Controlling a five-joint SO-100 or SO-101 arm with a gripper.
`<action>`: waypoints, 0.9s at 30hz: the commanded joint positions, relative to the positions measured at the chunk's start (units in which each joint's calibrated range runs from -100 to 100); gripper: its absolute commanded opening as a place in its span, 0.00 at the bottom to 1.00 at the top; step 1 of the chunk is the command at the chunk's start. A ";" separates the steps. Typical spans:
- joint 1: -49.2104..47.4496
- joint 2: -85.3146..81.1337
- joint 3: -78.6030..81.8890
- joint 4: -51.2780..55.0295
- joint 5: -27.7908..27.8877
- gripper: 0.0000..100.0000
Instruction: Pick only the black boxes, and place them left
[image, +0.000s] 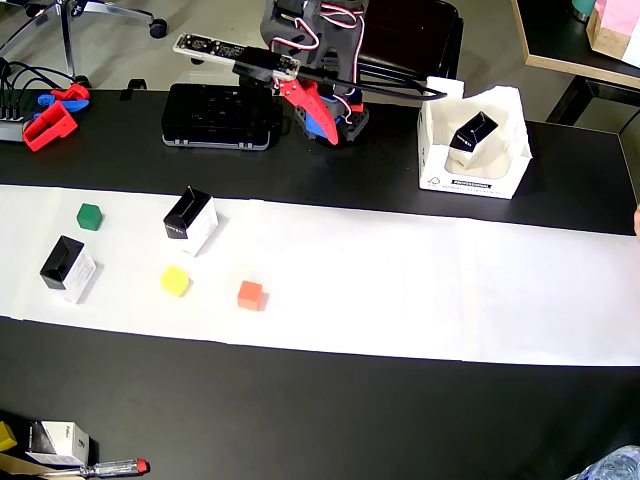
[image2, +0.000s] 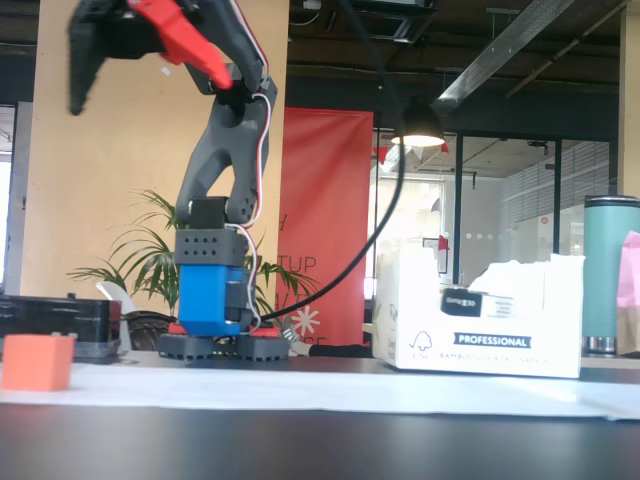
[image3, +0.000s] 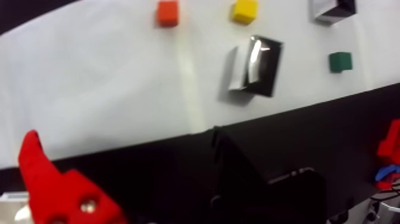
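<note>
**Arm Raised at Rear of Counter; Jaws Empty, Wide Open**

The counter (image: 330, 400) is black, with a wide white sheet (image: 400, 280) laid across it from edge to edge in the overhead view.

The arm (image: 320, 60) stands at the rear edge, its blue base (image2: 212, 300) bolted upright in the fixed view. The jaws (image: 318, 118) are held high above the dark strip behind the sheet and carry nothing. The red finger (image3: 53, 190) shows at the lower left of the wrist view; the jaws are wide apart.

A white carton (image: 472, 150) sits well to the right of the jaws in the overhead view, open at the top. One black box (image: 470, 135) lies tilted inside it.

Two more black boxes rest on the sheet, forward and left of the jaws in the overhead view. The nearer box (image: 190, 220) stands closest to the jaws. The far box (image: 67, 268) lies further left, well apart from the first.

Three cubes lie on the sheet. The green cube (image: 90, 216) sits left of the nearer box. The yellow cube (image: 175, 281) lies just forward of that box. The orange cube (image: 250, 295) lies right of the yellow one, forward of the jaws.
</note>
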 joint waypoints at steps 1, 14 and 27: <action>4.81 3.90 -2.84 -8.10 0.25 0.54; 12.09 18.67 -2.49 -22.81 3.62 0.54; 10.27 27.36 -1.96 -23.13 3.14 0.54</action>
